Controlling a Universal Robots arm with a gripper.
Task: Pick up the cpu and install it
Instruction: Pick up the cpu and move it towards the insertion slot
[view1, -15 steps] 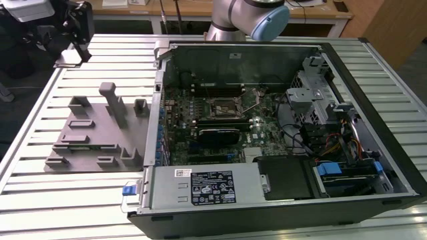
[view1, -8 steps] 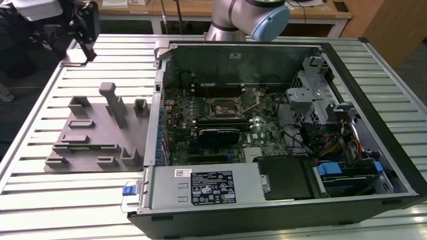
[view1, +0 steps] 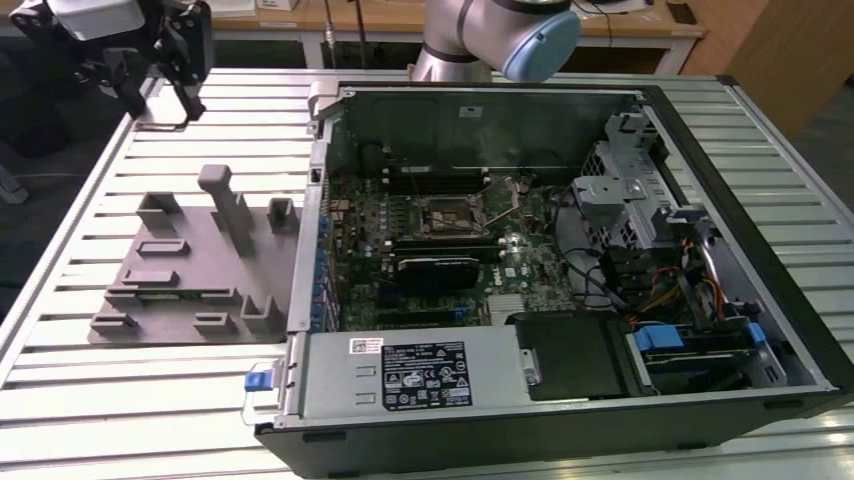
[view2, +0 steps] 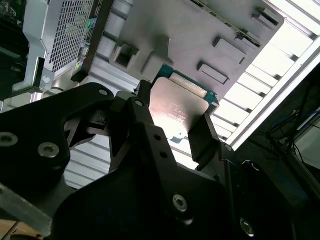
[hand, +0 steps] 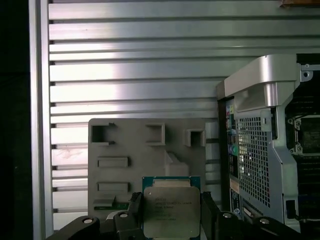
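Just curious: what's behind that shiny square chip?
In the first wrist view, the grey fixture plate on the slatted table lies behind the cpu; the patch it covers cannot be seen.

- In the exterior view I am seeing the gripper (view1: 158, 90) at ten o'clock from the computer case (view1: 534, 445). The picture's edge is cropping its upper body, and whatever is sitting between its fingers is too small for me to tell there.
- The arm (view1: 494, 35), at twelve o'clock from the case, is running out of the picture above its joint.
- In the first wrist view the cpu (hand: 170, 207) is being cut off by the picture's edge, and the fingers (hand: 207, 212) are covering its two flanks.
- In the second wrist view a finger is hiding one corner of the cpu (view2: 180, 107).
- The grey fixture plate (hand: 125, 150) is disappearing behind the cpu.
- The socket (view1: 447, 212) is in plain sight in the exterior view.
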